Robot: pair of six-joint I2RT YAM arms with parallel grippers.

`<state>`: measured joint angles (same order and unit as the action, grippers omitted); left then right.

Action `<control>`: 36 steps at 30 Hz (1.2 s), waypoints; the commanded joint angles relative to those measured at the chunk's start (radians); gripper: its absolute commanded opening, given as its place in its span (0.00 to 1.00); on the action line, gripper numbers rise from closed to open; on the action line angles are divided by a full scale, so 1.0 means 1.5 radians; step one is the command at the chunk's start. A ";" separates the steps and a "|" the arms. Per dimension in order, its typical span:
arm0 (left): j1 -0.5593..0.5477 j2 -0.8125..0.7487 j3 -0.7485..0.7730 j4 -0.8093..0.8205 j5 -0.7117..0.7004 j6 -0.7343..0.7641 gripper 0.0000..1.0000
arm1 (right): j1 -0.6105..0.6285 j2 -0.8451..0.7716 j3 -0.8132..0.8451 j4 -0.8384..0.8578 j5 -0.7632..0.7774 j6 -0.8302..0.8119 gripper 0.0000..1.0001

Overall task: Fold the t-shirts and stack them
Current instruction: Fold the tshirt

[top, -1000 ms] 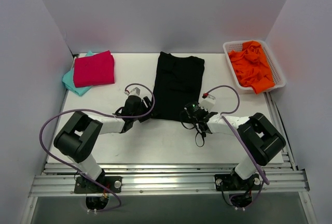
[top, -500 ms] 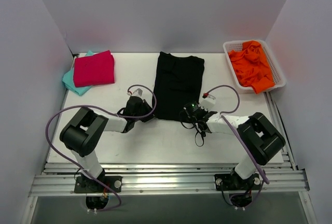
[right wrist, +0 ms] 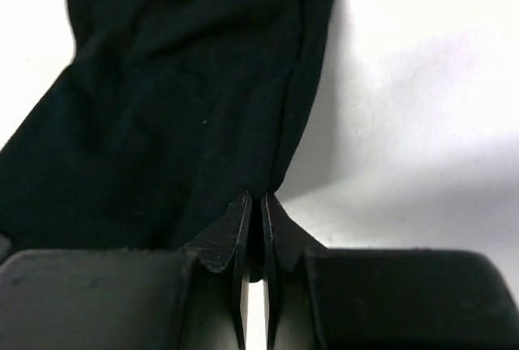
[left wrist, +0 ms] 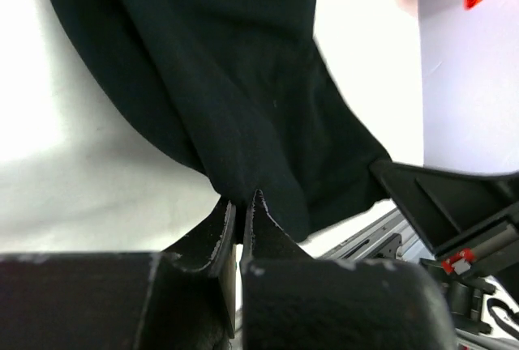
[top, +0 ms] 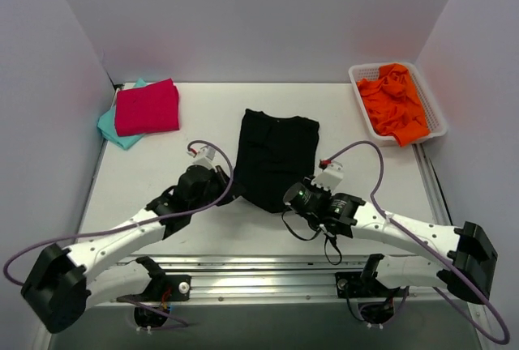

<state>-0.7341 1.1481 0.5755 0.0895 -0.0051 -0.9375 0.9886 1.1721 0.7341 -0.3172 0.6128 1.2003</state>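
The black t-shirt (top: 276,151) lies folded lengthwise mid-table, its near hem lifted and sagging between both arms. My left gripper (top: 229,194) is shut on the hem's left corner; in the left wrist view the black cloth (left wrist: 227,83) hangs from my left gripper (left wrist: 242,202). My right gripper (top: 290,198) is shut on the right corner, and the right wrist view shows the black t-shirt (right wrist: 178,91) pinched in my right gripper (right wrist: 256,200). A folded magenta-pink t-shirt (top: 147,106) sits on a teal t-shirt (top: 110,127) at the back left.
A white basket (top: 434,105) holding crumpled orange cloth (top: 394,100) stands at the back right. White walls close in the table on three sides. An aluminium rail (top: 259,273) runs along the near edge by the arm bases.
Both grippers closed on the black t-shirt's near corners and pulled them up and toward the near edge. The shirt's far end slid forward. Both elbows now stick out much further to the sides.
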 commanded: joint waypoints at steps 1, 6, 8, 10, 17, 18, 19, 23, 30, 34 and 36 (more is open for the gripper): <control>-0.002 -0.101 0.042 -0.179 -0.064 0.011 0.02 | 0.041 -0.045 0.038 -0.164 0.083 0.083 0.00; 0.002 -0.152 0.112 -0.237 -0.102 0.030 0.02 | 0.048 -0.064 0.076 -0.200 0.117 0.081 0.00; 0.003 -0.139 0.132 -0.230 -0.112 0.042 0.02 | 0.045 -0.042 0.114 -0.205 0.149 0.068 0.00; 0.013 -0.105 0.162 -0.214 -0.104 0.048 0.02 | 0.031 -0.020 0.161 -0.219 0.177 0.051 0.00; 0.073 0.000 0.234 -0.152 -0.044 0.066 0.02 | -0.045 0.072 0.239 -0.179 0.184 -0.041 0.00; 0.080 0.008 0.239 -0.145 -0.036 0.067 0.02 | -0.052 0.076 0.241 -0.175 0.181 -0.047 0.00; 0.093 0.014 0.249 -0.136 -0.031 0.067 0.02 | -0.057 0.080 0.243 -0.169 0.179 -0.054 0.00; 0.113 0.050 0.264 -0.115 -0.016 0.069 0.02 | -0.078 0.095 0.248 -0.145 0.172 -0.082 0.00; 0.167 0.193 0.342 -0.090 0.001 0.097 0.02 | -0.183 0.191 0.276 -0.036 0.139 -0.152 0.00; 0.240 0.404 0.486 0.006 0.119 0.113 0.09 | -0.341 0.446 0.435 0.062 0.071 -0.218 0.00; 0.276 0.584 0.680 -0.036 0.172 0.120 0.59 | -0.390 0.582 0.602 -0.002 0.034 -0.261 0.28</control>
<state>-0.4232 1.7744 1.3071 -0.0135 0.1455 -0.7959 0.5480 1.7958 1.4002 -0.2966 0.6891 0.9520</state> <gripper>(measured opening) 0.347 0.138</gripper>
